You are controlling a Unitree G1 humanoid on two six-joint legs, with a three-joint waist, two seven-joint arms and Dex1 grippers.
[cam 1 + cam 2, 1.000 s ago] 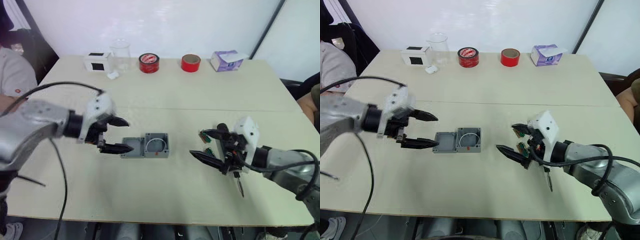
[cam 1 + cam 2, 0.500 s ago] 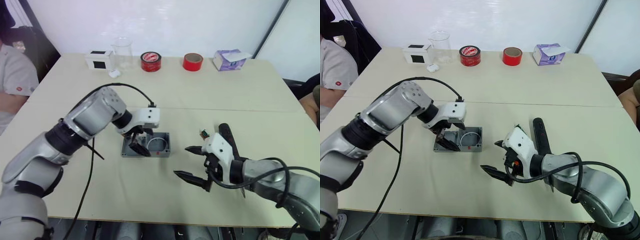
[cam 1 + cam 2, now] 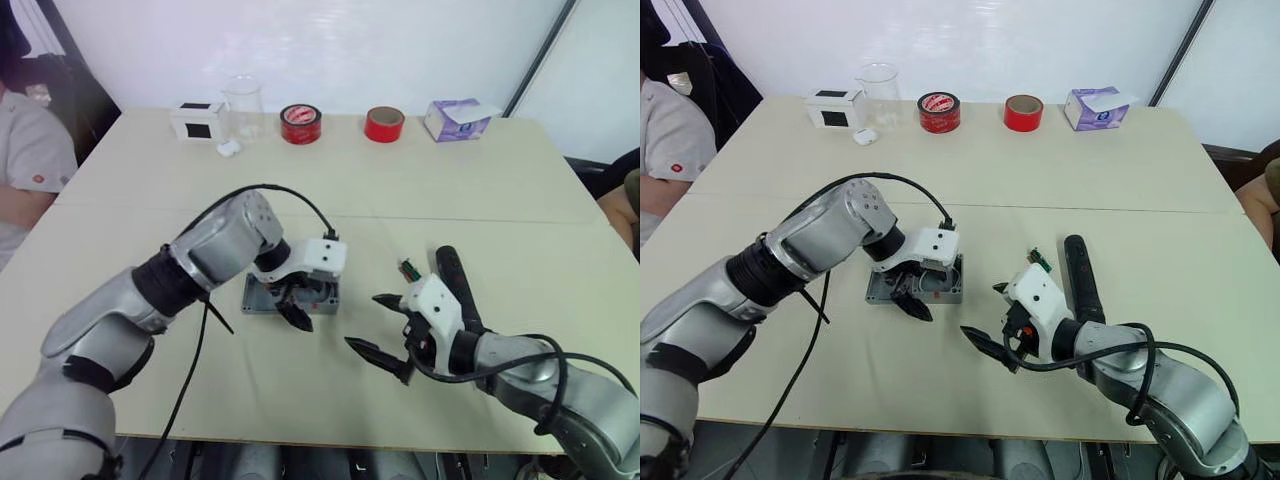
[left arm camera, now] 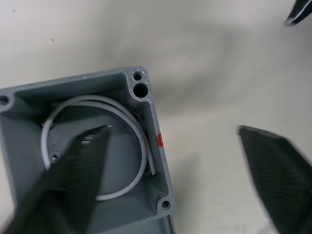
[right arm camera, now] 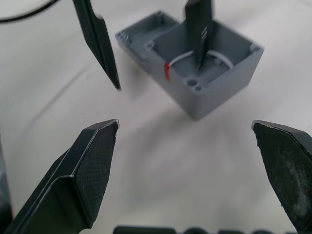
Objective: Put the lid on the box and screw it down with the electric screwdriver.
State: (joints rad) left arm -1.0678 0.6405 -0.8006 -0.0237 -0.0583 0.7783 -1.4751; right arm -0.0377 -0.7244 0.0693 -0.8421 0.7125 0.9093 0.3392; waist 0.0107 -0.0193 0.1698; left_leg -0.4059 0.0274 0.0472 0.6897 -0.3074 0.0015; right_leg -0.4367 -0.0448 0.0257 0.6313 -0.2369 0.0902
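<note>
The grey box [image 4: 97, 161], hollow with a white loop and a small red mark, sits mid-table. The shallower grey lid [image 5: 140, 36] lies flat against its left side, partly under my left arm. My left gripper [image 3: 300, 305] is open and straddles the box's near wall, one finger [image 4: 73, 170] over the inside and the other over bare table. My right gripper [image 3: 360, 320] is open and empty, low over the table right of the box [image 3: 326, 293]. The black electric screwdriver [image 3: 452, 285] lies on the table just right of that gripper.
A small green circuit piece [image 3: 408, 268] lies beside the screwdriver. Along the far edge stand a white box with a black front [image 3: 195, 120], a glass beaker [image 3: 243, 103], two red tape rolls [image 3: 300, 123], and a purple tissue box [image 3: 455, 118]. A person sits at far left [image 3: 30, 170].
My left gripper swung in from the left, passed over the lid and now stands over the box. My right gripper shifted left, away from the screwdriver and toward the box.
</note>
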